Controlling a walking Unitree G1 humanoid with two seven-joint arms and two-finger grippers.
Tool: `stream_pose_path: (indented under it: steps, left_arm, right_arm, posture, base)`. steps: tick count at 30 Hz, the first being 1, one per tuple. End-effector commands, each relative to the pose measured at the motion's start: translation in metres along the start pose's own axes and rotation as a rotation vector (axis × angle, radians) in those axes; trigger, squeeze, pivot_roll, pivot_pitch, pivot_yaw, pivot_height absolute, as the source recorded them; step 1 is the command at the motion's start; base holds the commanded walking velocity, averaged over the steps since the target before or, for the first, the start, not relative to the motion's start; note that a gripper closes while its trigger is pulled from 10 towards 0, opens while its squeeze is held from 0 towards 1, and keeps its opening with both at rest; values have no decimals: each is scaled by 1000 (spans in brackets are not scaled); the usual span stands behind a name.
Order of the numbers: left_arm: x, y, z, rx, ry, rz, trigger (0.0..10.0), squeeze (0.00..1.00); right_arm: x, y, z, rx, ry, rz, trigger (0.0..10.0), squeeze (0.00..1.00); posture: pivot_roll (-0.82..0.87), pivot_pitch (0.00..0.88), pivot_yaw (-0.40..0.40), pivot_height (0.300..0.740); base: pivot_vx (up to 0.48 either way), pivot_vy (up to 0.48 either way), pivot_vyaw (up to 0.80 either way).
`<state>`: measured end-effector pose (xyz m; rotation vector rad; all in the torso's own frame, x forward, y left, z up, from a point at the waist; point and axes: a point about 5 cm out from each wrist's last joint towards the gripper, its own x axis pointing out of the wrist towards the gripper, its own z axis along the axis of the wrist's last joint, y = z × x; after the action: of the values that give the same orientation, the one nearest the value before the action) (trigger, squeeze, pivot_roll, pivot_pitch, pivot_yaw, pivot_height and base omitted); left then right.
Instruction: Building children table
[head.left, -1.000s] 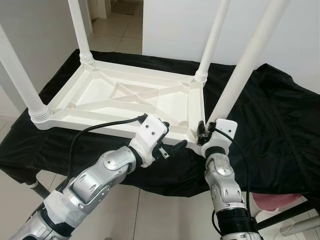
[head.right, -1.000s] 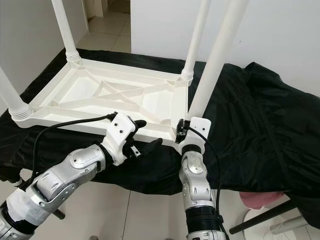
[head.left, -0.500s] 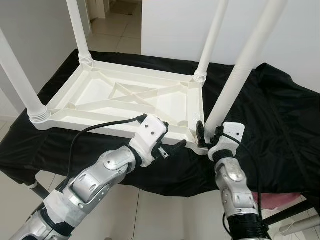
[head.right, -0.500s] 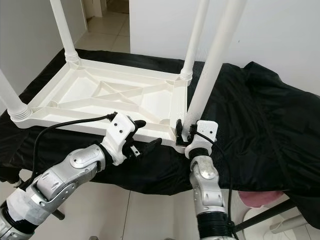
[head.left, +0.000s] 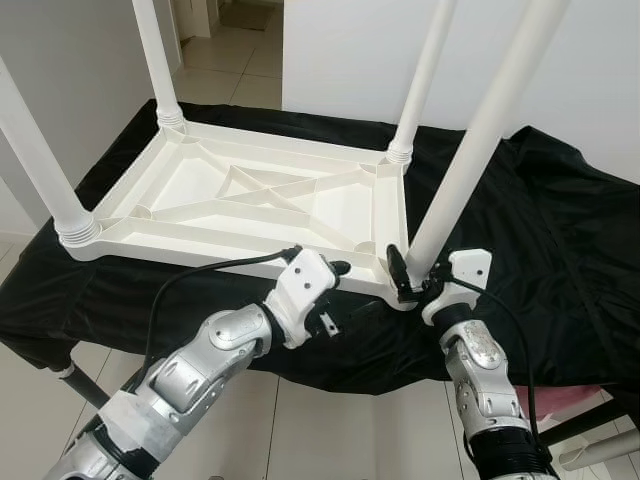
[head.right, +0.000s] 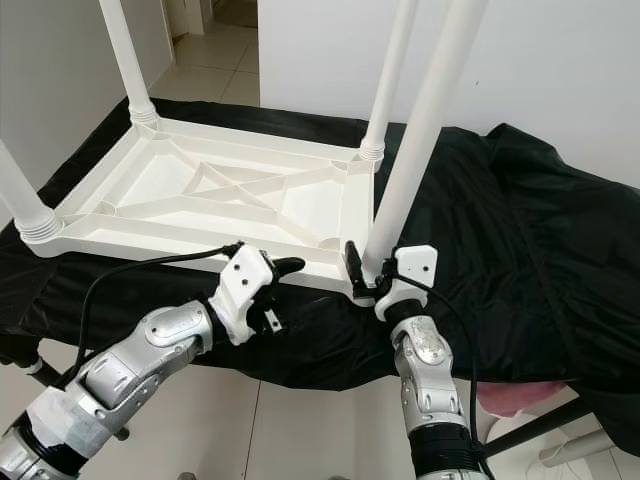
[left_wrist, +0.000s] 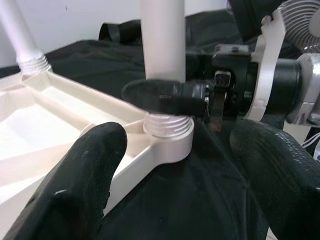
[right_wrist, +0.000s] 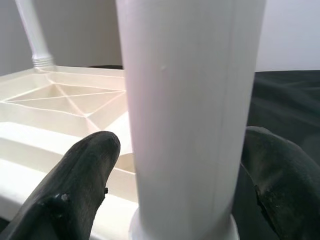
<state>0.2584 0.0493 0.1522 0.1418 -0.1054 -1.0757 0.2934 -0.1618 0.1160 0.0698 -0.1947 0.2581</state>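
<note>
So the white tabletop (head.left: 250, 200) is lying upside down on a worktop (head.left: 560, 230) draped in black cloth, with all four legs sticking up. The one in play is the near-right leg (head.left: 470, 140), standing in its corner socket (left_wrist: 167, 135) at the near right corner — its long axis runs pretty much straight up, leaning clearly to the right in the head views.

The right gripper (head.left: 418, 283) is right at the base of that leg, jaws spread with one finger either side of the tube. From the right wrist view the fingers (right_wrist: 80, 180) look like they bracket the leg rather than squeeze it — there's a visible gap on both sides, so I'd call it loose, not gripping.

The left gripper (head.left: 335, 295) hovers just left of the same corner, jaws released and holding nothing, pointing toward the socket.

What matters for the next move: the leg's threaded end (left_wrist: 167, 120) sits in the socket directly between the right jaws, so the right arm is the nearer one. Any twisting has to happen about that vertical axis — my guess is the leg isn't fully seated yet.
</note>
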Motion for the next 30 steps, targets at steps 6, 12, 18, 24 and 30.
stream_pose_path:
  steps: [6,12,18,24,30]
  left_arm:
    - [0,9,-1,95,-15,61,10000,0]
    - [1,5,0,30,-14,-59,10000,0]
    - [2,-6,-2,-3,8,-148,10000,0]
    - [5,-12,-2,-14,2,-175,10000,0]
    - [3,-11,-3,-37,1,-180,10000,0]
  right_arm:
    - [6,-2,-1,-4,-13,99,10000,0]
    - [15,-9,0,-27,5,151,10000,0]
    - [19,-17,0,-42,24,172,0,0]
    - [17,-24,-4,-47,41,167,0,0]
    - [12,-25,-10,-33,56,158,9216,0]
  posture:
    - [-7,0,-66,740]
    - [-1,0,-70,740]
    - [-3,0,-67,740]
    - [-3,0,-64,740]
    - [-2,0,-68,740]
  base:
    - [0,0,0]
    - [0,0,0]
    - [0,0,0]
    - [0,0,0]
    - [0,0,0]
